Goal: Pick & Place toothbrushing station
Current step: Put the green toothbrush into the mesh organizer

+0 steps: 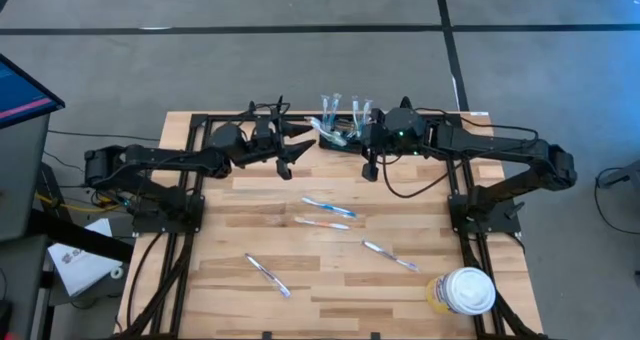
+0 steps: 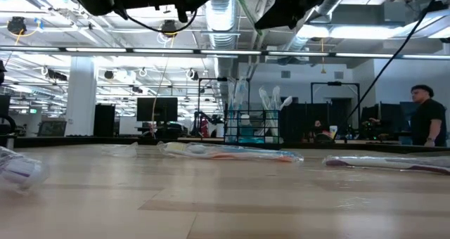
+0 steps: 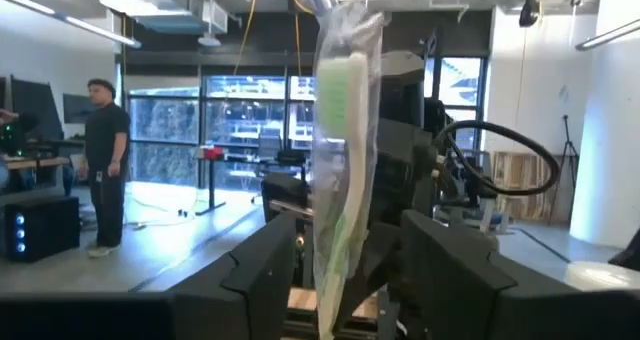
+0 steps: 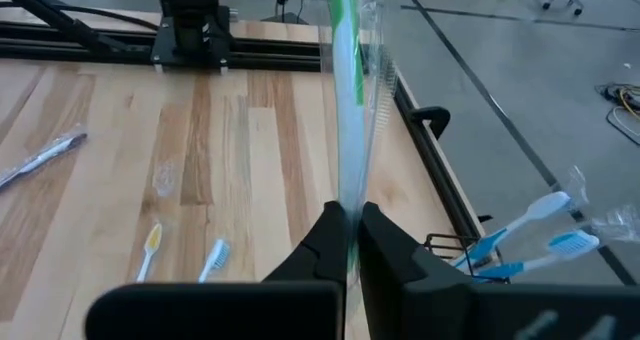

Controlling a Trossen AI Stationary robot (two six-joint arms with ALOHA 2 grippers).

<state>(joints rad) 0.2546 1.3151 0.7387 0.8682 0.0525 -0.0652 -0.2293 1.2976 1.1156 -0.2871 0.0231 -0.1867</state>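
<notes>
From above, both arms meet at the far edge of the table (image 1: 330, 280), near its middle. The right gripper (image 1: 345, 137) has its fingers pinched tight on a wrapped green toothbrush (image 4: 347, 90). You only really see that grip in the right wrist view, where the two dark fingers (image 4: 325, 242) close flat on the clear wrapper. The left gripper (image 1: 298, 148) sits just beside it, and in the left wrist view its jaws stand apart on either side of the same wrapped brush (image 3: 342, 150), not squeezing it as far as I can tell.

The toothbrushing station (image 2: 253, 126), the little black wire holder, is at the far edge of the table, roughly mid-way along. The overhead shot mostly hides it under the grippers, though you can see brush heads (image 1: 331, 105) poking up there. The low view shows it properly, standing upright with several brushes in it. The right wrist view catches only a bit of black wire with two blue brushes (image 4: 520, 235) leaning out.

Four more wrapped toothbrushes lie loose on the wood: two (image 1: 328, 207) near the middle, one (image 1: 389, 255) toward the right, one (image 1: 268, 276) closer to the near edge. A white-lidded tub (image 1: 467, 290) sits at the near right corner, best visible from above. A person (image 2: 427, 117) stands in the room behind the table in the low view.
</notes>
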